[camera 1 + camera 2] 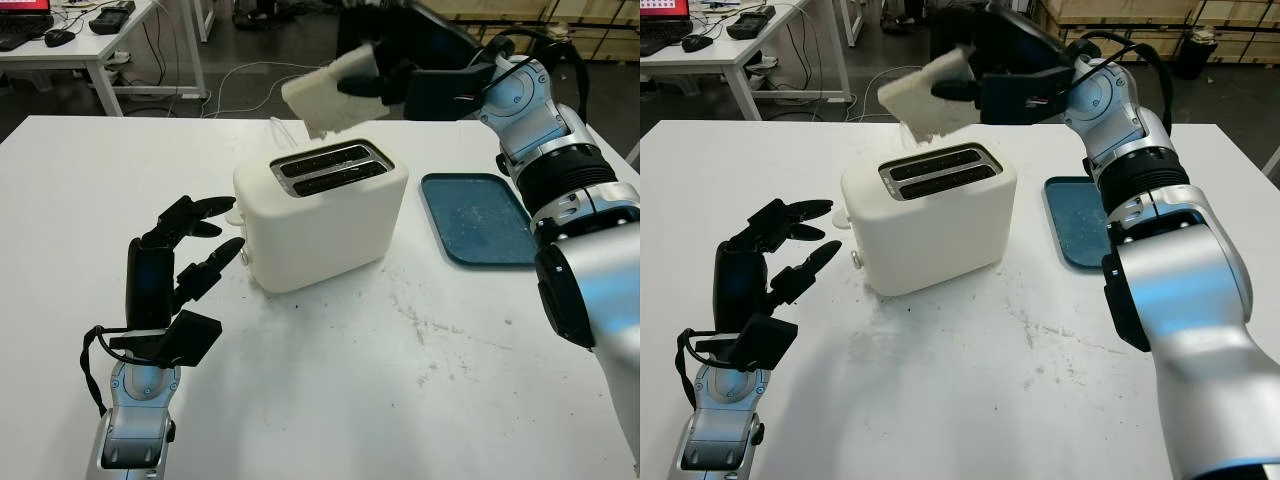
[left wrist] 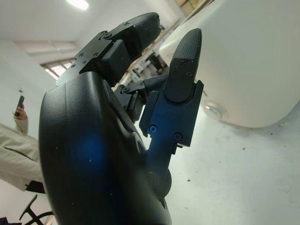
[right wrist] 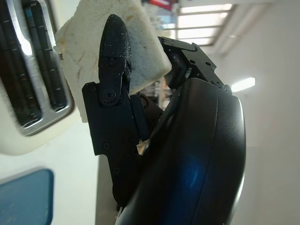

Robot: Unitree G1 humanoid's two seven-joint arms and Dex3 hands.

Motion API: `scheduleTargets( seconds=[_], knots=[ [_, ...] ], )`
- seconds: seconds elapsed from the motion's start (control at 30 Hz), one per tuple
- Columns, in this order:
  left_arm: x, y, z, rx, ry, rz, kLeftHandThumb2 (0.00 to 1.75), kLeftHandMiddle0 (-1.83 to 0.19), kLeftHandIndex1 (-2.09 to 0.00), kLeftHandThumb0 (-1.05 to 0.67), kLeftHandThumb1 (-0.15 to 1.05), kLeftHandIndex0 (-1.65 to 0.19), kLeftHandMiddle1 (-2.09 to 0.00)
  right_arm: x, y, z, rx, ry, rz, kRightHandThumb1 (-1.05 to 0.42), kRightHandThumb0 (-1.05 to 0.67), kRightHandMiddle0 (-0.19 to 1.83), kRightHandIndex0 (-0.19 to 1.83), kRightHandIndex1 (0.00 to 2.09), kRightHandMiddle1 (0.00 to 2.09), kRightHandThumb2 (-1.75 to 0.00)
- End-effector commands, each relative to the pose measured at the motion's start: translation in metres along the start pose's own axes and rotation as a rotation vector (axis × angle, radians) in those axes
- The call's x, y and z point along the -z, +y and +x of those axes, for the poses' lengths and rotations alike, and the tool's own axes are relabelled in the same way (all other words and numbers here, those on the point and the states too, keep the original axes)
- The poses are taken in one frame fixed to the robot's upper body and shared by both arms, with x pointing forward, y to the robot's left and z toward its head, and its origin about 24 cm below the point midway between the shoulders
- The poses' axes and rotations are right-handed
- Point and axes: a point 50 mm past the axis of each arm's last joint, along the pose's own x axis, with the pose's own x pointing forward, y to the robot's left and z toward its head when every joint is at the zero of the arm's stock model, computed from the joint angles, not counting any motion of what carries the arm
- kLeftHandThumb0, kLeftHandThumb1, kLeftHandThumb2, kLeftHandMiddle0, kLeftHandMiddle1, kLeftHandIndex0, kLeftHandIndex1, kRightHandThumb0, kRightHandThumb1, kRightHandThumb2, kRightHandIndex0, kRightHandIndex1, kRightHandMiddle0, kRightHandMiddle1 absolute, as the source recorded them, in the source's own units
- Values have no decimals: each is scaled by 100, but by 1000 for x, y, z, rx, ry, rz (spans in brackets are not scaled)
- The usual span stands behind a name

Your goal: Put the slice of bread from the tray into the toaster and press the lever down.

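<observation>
Right hand point(image 1: 385, 75): raised in the air above and behind the toaster, its black fingers point(image 3: 112, 56) pinching the slice of bread from both sides.
Slice of bread point(image 1: 330, 95): held clear of the table, tilted, hanging over the far edge of the toaster; it touches neither the toaster nor the tray.
Toaster point(image 1: 320, 215): white, two-slot, standing near the middle of the white table point(image 1: 350, 400); both slots point(image 1: 330, 167) face up and look dark inside, with nothing sticking out of them.
Lever: a small white knob point(image 1: 247, 256) shows on the toaster's end that faces the left hand; it sits near the top of that end.
Tray point(image 1: 478, 218): blue, flat on the table just to the right of the toaster, apart from it, with pale crumbs scattered over its surface.
Left hand point(image 1: 185, 250): open, holding nothing, poised beside the toaster's left end with its fingertips close to the white wall but not plainly touching it.
Table surface: dark specks and crumbs lie in front of the toaster.
Background: another table point(image 1: 90, 45) with cables stands at the far left, and a person's sleeve point(image 2: 14, 150) shows in the left wrist view.
</observation>
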Motion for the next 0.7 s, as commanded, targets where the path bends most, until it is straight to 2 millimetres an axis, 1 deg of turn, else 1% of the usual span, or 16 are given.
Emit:
scheduleTargets(
  seconds=[0.0,0.23,0.33,0.5,0.67],
  knots=[
    [3,2,0,-7,8,13,7,-52,-55,-32,92,-65,-121,-6,-12,0,-11,7,-24,-92,-56,92,114,175,175,-33],
    [3,1,-1,-12,14,13,7,-51,-54,-32,92,-65,-120,-4,-20,-6,-25,16,-48,-92,-58,94,116,175,175,-32],
    [3,1,-1,-11,14,19,7,-52,-54,-33,92,-66,-120,-4,-23,-8,-24,4,-14,-92,-57,96,119,175,175,-34],
    [3,0,-1,-11,21,16,7,-52,-54,-32,92,-66,-120,-5,-30,-11,-19,4,7,-92,-55,94,115,175,175,-34],
    [4,0,-1,-8,14,21,7,-52,-54,-32,92,-66,-121,-5,-32,-11,-1,16,-42,-92,-58,92,112,175,175,-37]
  ],
)
